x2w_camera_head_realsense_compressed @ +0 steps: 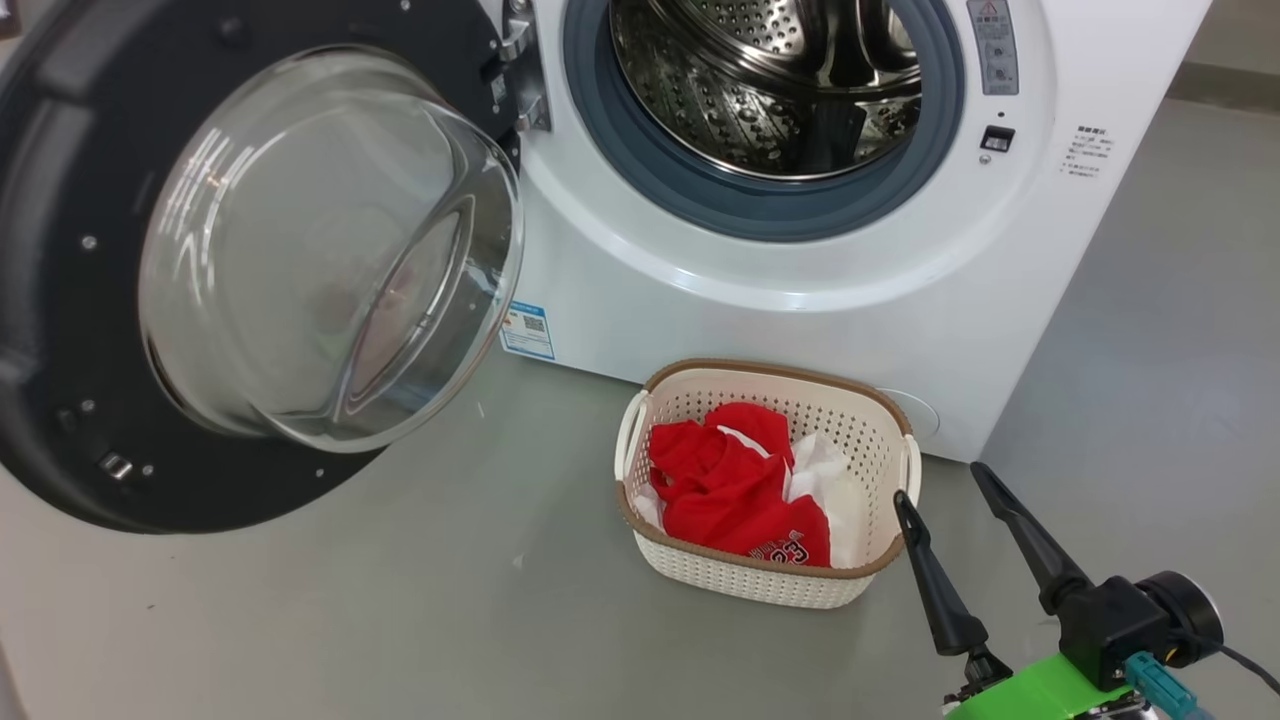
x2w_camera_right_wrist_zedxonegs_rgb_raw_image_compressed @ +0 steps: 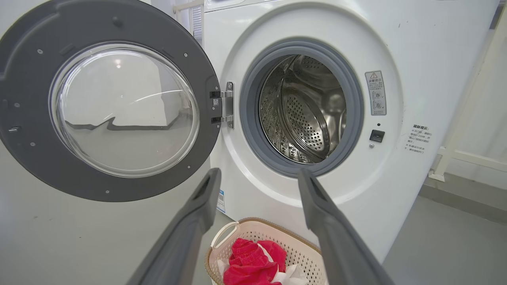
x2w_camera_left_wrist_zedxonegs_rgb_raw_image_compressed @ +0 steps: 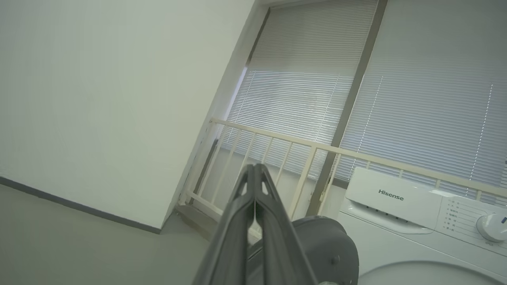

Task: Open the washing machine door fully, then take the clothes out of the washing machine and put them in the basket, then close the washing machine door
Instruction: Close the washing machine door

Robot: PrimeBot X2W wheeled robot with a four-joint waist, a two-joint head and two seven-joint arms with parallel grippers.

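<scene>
the washing machine door (x2w_camera_head_realsense_compressed: 60, 300) stands swung wide open, hinged at the left of the washing machine (x2w_camera_head_realsense_compressed: 760, 300). the perforated steel drum (x2w_camera_head_realsense_compressed: 770, 90) shows bare metal. the clothes (x2w_camera_head_realsense_compressed: 735, 490), red and white, lie in the basket (x2w_camera_head_realsense_compressed: 770, 585) on the floor (x2w_camera_head_realsense_compressed: 400, 600), just before the machine front. right gripper (x2w_camera_head_realsense_compressed: 940, 483): fingers spread apart, beside the basket's right end. left gripper (x2w_camera_left_wrist_zedxonegs_rgb_raw_image_compressed: 254, 168): fingers pressed together.

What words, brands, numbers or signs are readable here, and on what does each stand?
"Hisense": top panel of the washing machine.
Warning triangle: grey sticker beside the drum opening; its text is too small to read.
Blue label, low on the front: too small.
Printed notice on the front: too small.
Dial markings: too small.
White lettering on the red jersey in the basket: crumpled, unreadable.
</scene>
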